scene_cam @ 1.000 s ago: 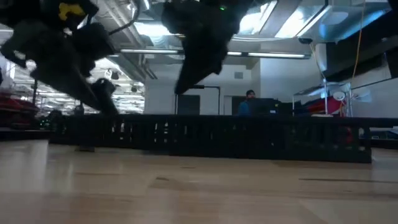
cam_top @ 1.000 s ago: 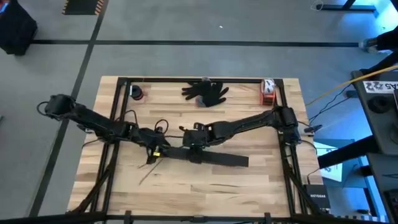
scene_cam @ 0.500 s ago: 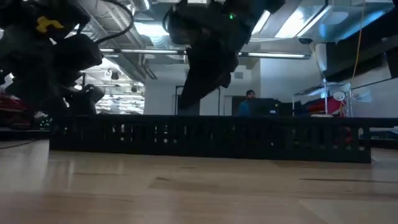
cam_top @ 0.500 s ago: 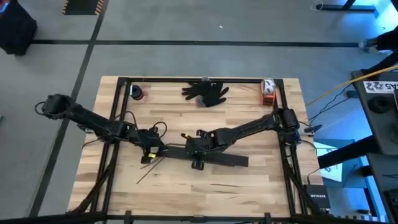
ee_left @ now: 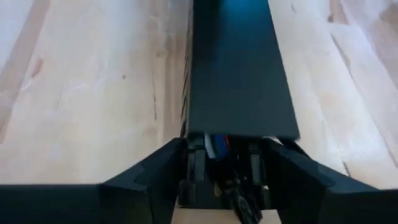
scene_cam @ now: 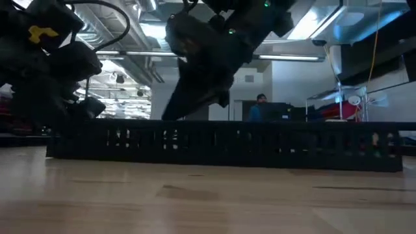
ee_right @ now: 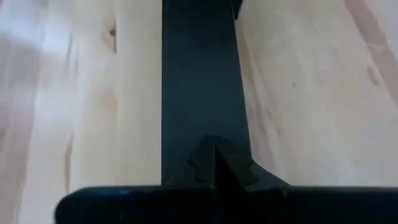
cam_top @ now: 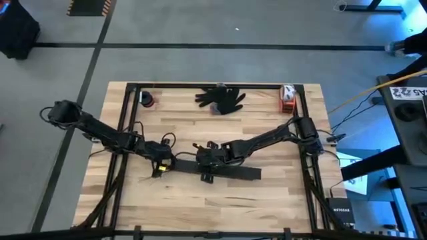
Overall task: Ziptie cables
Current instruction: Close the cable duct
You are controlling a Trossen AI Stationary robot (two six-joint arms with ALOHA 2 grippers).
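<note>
With our left gripper [ee_left: 217,180] spread around the bar's [cam_top: 223,171] end, where the cables [ee_left: 217,144] sit, and our right gripper [ee_right: 216,163] pinched shut over its top, any skewed push could spill them.

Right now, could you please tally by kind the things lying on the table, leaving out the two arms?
Black slotted bar: 1
Cable bundle at the bar's end: 1
Heap of black gloves: 1
Small red round item: 1
Orange and white item: 1
Total: 5
</note>
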